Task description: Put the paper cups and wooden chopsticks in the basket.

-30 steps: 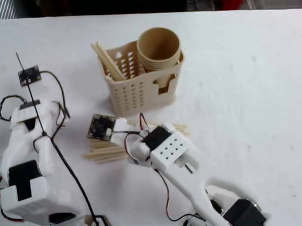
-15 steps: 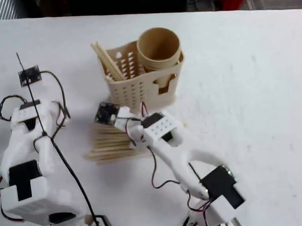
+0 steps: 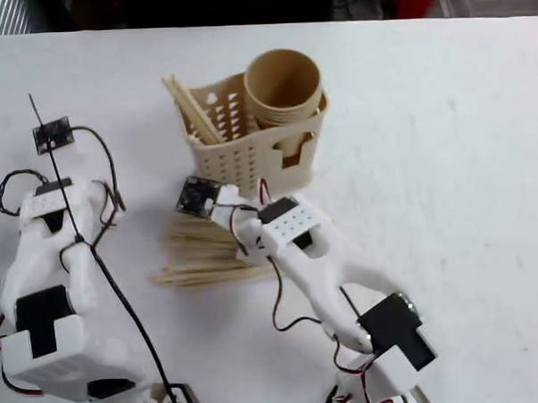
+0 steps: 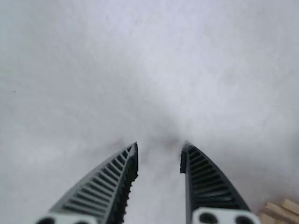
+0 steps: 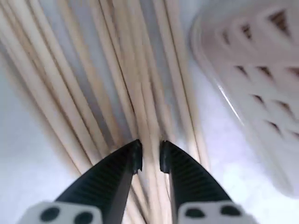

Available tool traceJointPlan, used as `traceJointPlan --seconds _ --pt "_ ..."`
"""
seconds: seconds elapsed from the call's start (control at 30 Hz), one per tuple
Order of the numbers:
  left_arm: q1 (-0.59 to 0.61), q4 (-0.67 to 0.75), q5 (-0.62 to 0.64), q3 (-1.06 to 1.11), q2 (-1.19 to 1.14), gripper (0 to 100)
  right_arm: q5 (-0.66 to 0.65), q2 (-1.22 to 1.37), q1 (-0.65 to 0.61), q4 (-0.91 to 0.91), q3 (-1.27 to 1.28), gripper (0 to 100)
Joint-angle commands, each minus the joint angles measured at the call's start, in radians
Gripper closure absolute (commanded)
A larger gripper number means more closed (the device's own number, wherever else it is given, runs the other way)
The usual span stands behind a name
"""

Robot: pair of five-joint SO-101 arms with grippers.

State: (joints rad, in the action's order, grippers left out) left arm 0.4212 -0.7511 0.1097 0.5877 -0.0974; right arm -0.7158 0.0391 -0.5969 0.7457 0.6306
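Right gripper (image 5: 150, 156): down over the loose chopsticks (image 5: 119, 74), jaws parted only a sliver, tips astride one stick of the heap; possibly touching it, though hard to judge from so close; nothing lifted.
Loose chopsticks: flat on the table (image 3: 446, 158) in a fanned heap, just in front of the basket (image 3: 249, 162); running under and past the right gripper's tips, partly covered by the right arm in the high view.
Basket: upright, just beyond the heap; perforated wall close beside the right gripper in the right wrist view.
Paper cups (image 3: 282, 80): stacked, standing inside the basket at its right end, rim above the wall.
Stowed chopsticks (image 3: 192, 107): leaning in the basket's left end, tips poking out above the rim.
Left gripper (image 4: 159, 154): low over bare table, jaws moderately apart, holding nothing; a few stick ends at the edge of its wrist view, apart from the tips.
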Motion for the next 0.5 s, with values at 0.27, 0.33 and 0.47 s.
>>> traceJointPlan --seconds 0.27,0.33,0.47 --pt "-0.015 0.021 0.008 -0.003 0.005 83 0.032 -0.446 -0.016 0.174 0.092 98.1" --pt "-0.015 0.021 0.008 -0.005 0.005 83 0.051 -0.542 -0.031 0.196 0.109 98.2" --pt "-0.015 0.021 0.008 -0.005 0.005 83 0.061 -0.742 -0.079 0.272 0.101 98.2"
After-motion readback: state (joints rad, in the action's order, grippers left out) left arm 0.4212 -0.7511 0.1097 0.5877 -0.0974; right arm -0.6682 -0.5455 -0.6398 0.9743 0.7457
